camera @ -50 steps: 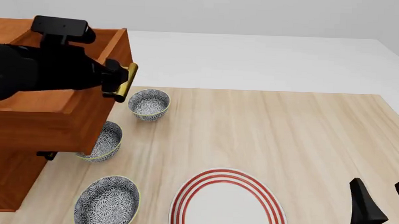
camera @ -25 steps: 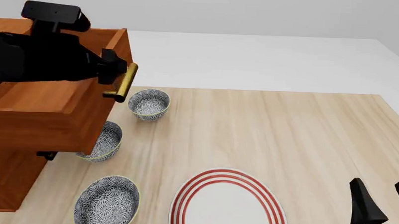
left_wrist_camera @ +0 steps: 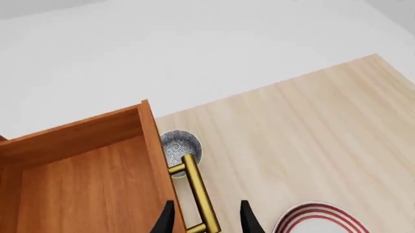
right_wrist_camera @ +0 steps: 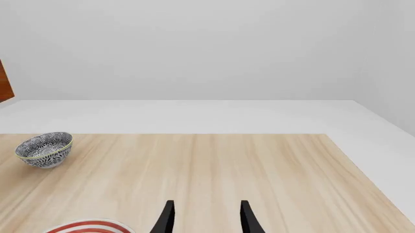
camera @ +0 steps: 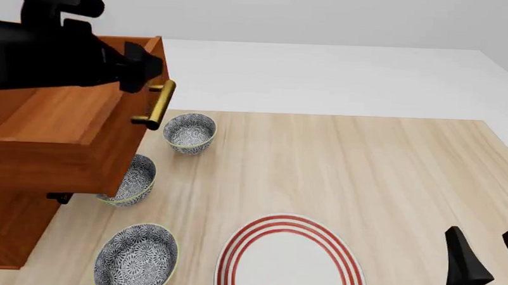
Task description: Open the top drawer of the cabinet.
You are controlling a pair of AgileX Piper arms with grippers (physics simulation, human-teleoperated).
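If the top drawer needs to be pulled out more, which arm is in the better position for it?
The left. Its gripper is open right over the top drawer's brass handle, while the right gripper sits far across the table.

Light wood table (camera: 346, 165) carries cabinet (camera: 10, 226) at left, three patterned bowls (camera: 190, 133) (camera: 133, 179) (camera: 136, 257), red-ringed plate (camera: 290, 258) near front edge.
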